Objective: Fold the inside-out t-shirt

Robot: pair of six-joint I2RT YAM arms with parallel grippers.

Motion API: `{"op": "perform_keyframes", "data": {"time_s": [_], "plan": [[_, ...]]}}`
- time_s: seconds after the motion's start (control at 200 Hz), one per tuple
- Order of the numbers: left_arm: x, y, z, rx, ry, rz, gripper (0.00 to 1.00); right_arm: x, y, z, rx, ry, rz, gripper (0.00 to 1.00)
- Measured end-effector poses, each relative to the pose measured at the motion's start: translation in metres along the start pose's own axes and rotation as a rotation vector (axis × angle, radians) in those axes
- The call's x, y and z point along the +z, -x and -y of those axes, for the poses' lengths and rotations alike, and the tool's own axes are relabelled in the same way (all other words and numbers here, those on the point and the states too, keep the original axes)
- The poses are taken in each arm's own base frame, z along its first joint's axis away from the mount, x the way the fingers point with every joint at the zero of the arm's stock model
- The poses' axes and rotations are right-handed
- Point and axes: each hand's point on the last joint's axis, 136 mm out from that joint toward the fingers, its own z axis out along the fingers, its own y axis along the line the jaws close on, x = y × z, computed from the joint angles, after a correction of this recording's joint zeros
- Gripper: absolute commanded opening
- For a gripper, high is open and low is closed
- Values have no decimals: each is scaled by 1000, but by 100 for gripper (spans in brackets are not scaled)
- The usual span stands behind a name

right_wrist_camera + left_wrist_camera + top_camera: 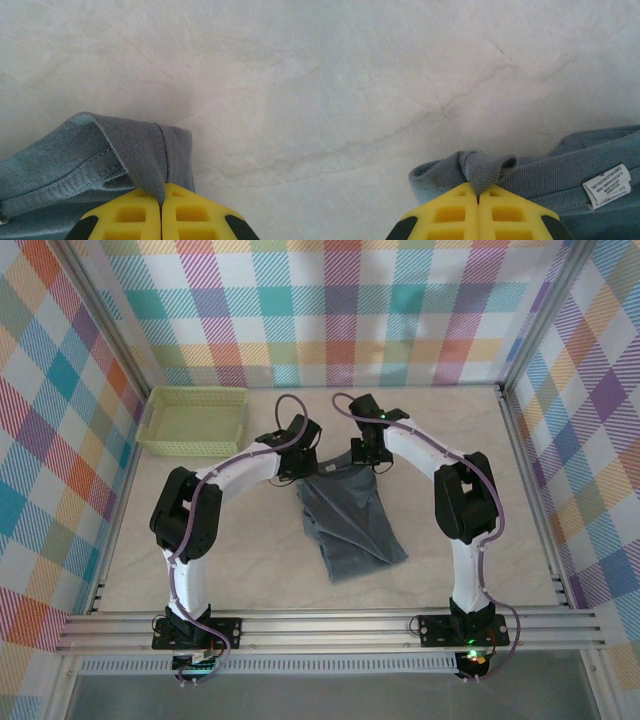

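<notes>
Slate blue-grey t-shirt (345, 525): mid-table, bunched in long strip running 12 to 5 o'clock; white care label (609, 186) showing by ribbed edge.
Left gripper (478, 197): yellow fingers pinched tight on fold of ribbed edge at 11 o'clock end; right gripper (161, 200): likewise clamped on cloth corner, 1 o'clock end.
Green mesh basket (165, 430): 10 o'clock, well apart from shirt.
Marbled table (250, 560) beneath.

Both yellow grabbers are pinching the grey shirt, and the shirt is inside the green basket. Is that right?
Not quite. The left gripper and the right gripper are both pinching the shirt, but it isn't inside the basket. The top view shows the shirt on the table between the arms, apart from the basket in the far left corner.
</notes>
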Motion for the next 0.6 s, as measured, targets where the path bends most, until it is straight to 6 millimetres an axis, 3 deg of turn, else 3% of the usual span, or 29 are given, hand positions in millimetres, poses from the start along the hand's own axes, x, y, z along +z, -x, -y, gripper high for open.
{"op": "perform_keyframes", "data": {"time_s": [0.105,0.175,0.305,0.45,0.6], "plan": [[-4,6,-1,-13,6,6,23,-5,8,0,-5,-4,21,33],[-5,7,-5,-25,15,-2,30,-8,11,1,-2,-6,27,38],[-6,9,-14,-44,34,-15,42,-10,13,0,-11,-3,31,38],[-8,1,-18,-45,41,-37,44,-5,10,1,-23,-9,14,37],[-21,-23,-30,-63,26,-66,46,10,4,-2,-29,-5,-24,29]]}}
